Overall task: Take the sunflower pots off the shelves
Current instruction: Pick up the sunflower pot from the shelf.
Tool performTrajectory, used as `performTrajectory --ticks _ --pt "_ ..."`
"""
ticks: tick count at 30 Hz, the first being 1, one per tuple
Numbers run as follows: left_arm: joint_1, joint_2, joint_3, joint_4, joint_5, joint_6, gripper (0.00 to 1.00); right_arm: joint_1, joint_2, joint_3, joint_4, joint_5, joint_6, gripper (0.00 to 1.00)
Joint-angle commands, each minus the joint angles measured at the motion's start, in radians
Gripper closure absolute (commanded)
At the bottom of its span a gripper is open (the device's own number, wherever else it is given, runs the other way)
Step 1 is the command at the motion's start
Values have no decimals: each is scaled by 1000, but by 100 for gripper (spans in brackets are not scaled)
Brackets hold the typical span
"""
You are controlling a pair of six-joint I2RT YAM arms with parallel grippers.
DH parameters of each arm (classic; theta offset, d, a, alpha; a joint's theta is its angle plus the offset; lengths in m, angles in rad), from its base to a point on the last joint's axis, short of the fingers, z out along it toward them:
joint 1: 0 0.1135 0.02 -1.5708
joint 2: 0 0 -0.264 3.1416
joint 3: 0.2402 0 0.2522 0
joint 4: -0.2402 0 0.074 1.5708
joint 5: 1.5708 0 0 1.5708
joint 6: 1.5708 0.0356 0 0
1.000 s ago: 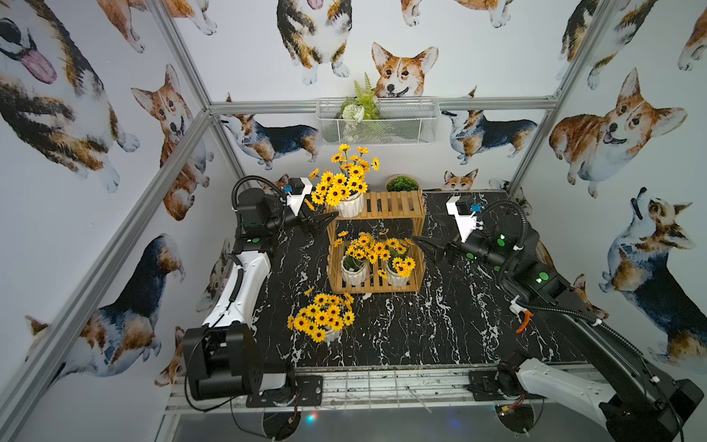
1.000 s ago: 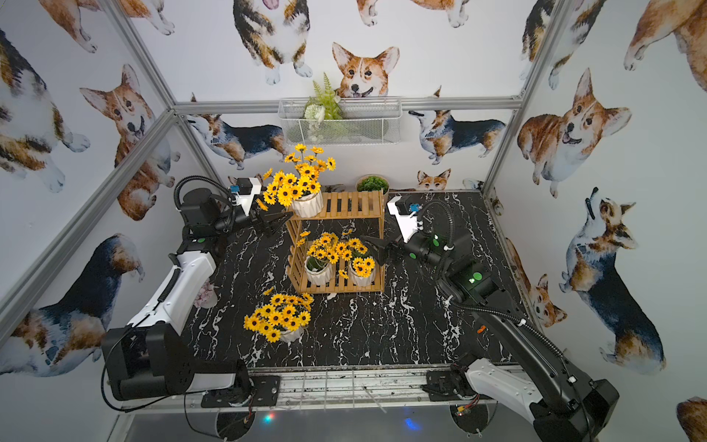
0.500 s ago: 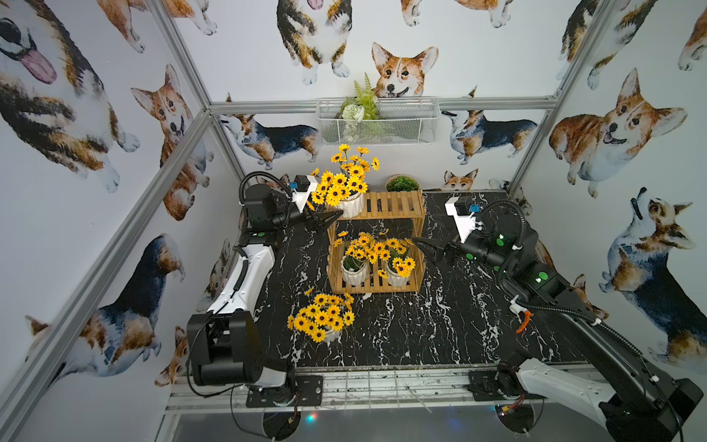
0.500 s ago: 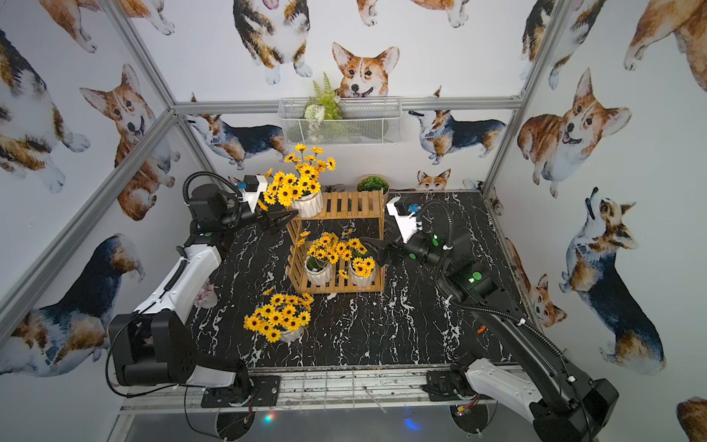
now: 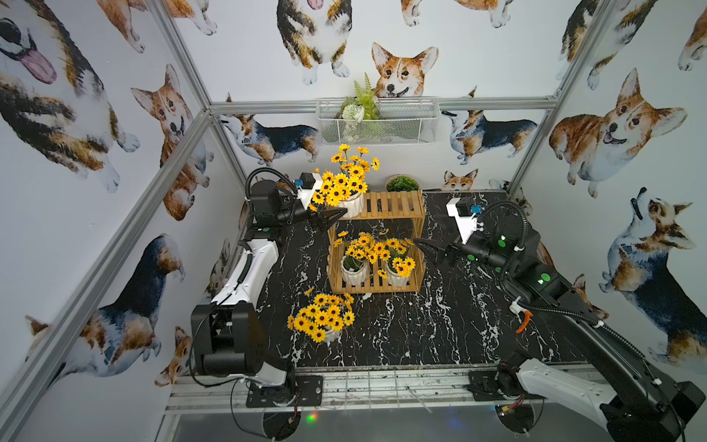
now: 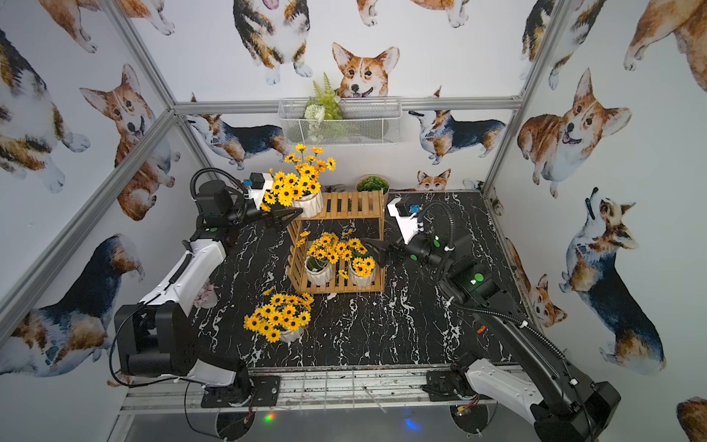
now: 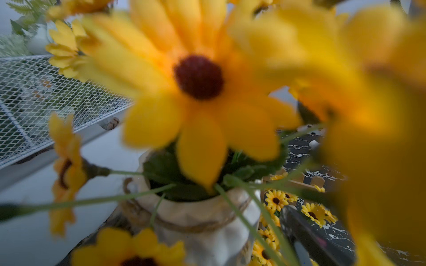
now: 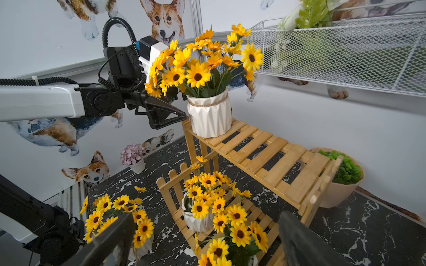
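Broadly, a black marbled bench (image 5: 440, 317) is seen in both top views, and the shelves (image 5: 398, 206) are set on it toward 12 o'clock, near the back wall. Of the four sunflower pots (image 6: 317, 273), three are kept on the shelves. The upper pot (image 5: 350, 203) is stood upright at the 9 o'clock end of the top tier. The two lower pots (image 5: 398, 274) are stood side by side on the bottom tier, their blooms mingled. The fourth, the bench pot (image 5: 323, 319), is placed on the bench itself at 7 o'clock from the shelves, a little apart from them. The left fingers (image 8: 166, 112) are held wide at 9 o'clock of the upper pot, level with its ribbed wall. One tip is seen right beside that wall, though contact cannot be told, and nothing is gripped. The right fingers (image 5: 430, 247) are spread wide too, empty, at 3 o'clock of the lower pots and pointed toward their blooms.
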Motion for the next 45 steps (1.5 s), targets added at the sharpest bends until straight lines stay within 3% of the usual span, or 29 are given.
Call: performTrajectory --ticks 1,32,45 --pt "-6 11 20 7 18 20 0 -1 -6 -1 2 1 2 0" --pt "-61 96 111 20 52 -7 0 -1 -6 -11 -12 7 5 0" --pt "-83 132 125 114 28 -85 0 -1 -5 -10 -19 9 4 0"
